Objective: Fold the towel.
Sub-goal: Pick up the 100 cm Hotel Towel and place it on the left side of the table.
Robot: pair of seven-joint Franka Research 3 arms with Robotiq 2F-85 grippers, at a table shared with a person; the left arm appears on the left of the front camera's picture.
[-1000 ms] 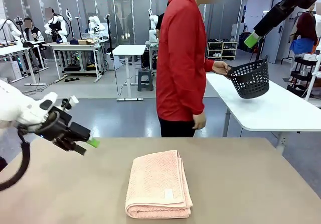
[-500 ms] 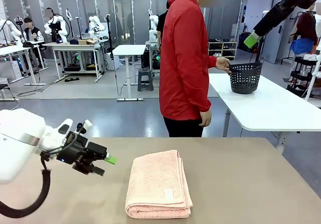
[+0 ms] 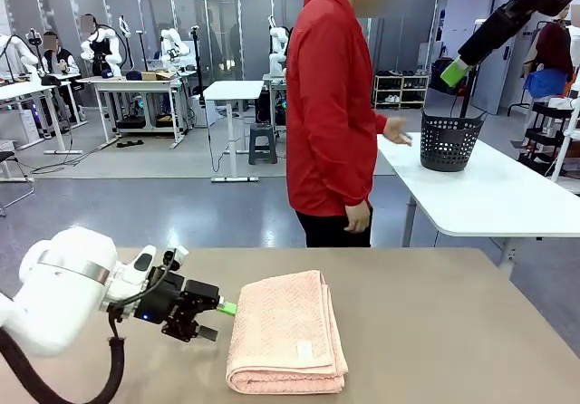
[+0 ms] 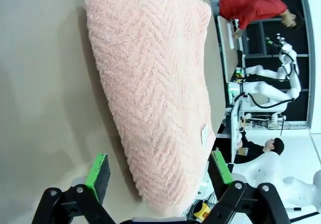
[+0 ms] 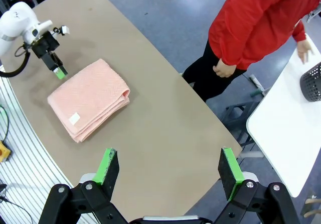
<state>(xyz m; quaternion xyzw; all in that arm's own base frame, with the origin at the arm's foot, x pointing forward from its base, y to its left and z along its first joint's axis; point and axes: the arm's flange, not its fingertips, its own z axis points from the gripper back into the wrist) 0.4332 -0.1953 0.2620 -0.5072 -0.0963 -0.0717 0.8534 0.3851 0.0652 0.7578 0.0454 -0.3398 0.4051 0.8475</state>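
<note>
Folded into a thick pad, the towel (image 3: pixel 285 333) on the near half of the brown table (image 3: pixel 435 331), white label (image 3: pixel 304 351) facing up by its near end. Just beside its left edge, low over the tabletop: the left gripper (image 3: pixel 217 321), jaws spread wide, green pads either side of the towel's near end in the wrist view (image 4: pixel 160 176), nothing held. High above the table's right side: the right gripper (image 5: pixel 168 170), likewise wide apart and empty, looking down on the towel (image 5: pixel 89 98) and the left gripper (image 5: pixel 56 69). Beyond the far edge: a person in a red jacket (image 3: pixel 331 105), turned toward a white side table (image 3: pixel 489 196), one hand (image 3: pixel 395 131) near a black basket (image 3: pixel 448 140) standing upright there.
</note>
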